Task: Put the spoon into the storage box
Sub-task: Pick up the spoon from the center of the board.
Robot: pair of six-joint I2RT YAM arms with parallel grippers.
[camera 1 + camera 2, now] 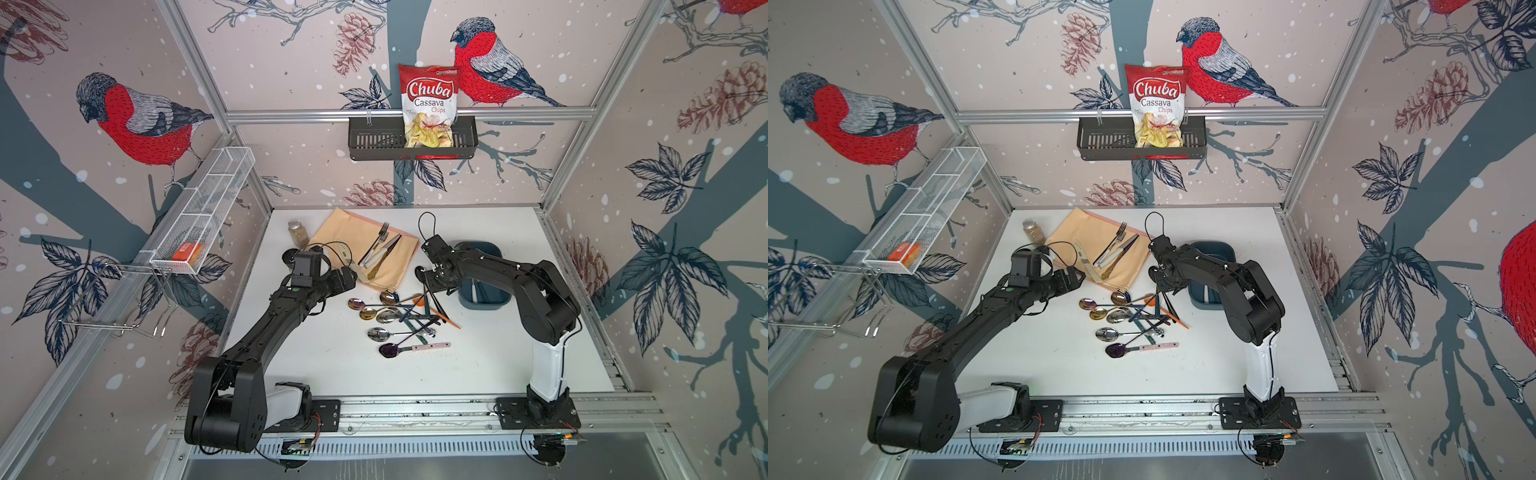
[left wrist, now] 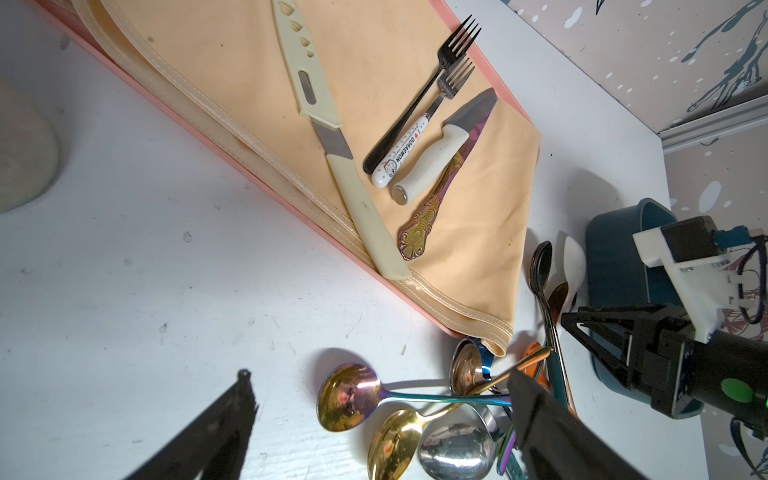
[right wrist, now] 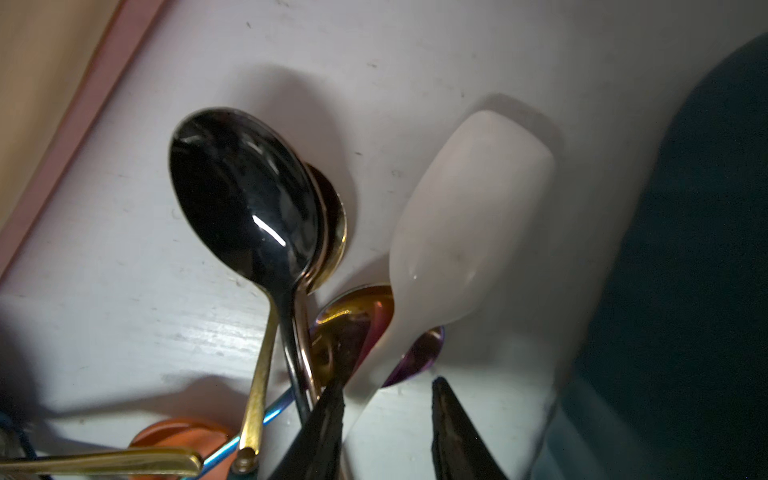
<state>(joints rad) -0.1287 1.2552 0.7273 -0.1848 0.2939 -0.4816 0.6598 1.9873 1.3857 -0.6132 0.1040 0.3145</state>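
Left gripper (image 2: 379, 372) hangs w/ fingers wide apart, just left of the spoon pile (image 1: 386, 313) lying in the middle of the surface (image 1: 332, 370). Right gripper (image 3: 387, 380) sits low at the pile's back edge, fingers partway apart right by the necks of the white spoon (image 3: 469, 208) & black spoon (image 3: 245, 199); can't tell if it pinches either. Storage box (image 1: 484, 305) stands just right of them, half hidden under the right arm (image 1: 503, 272).

The right arm (image 1: 503, 270) hides perhaps half the storage box (image 1: 484, 303).
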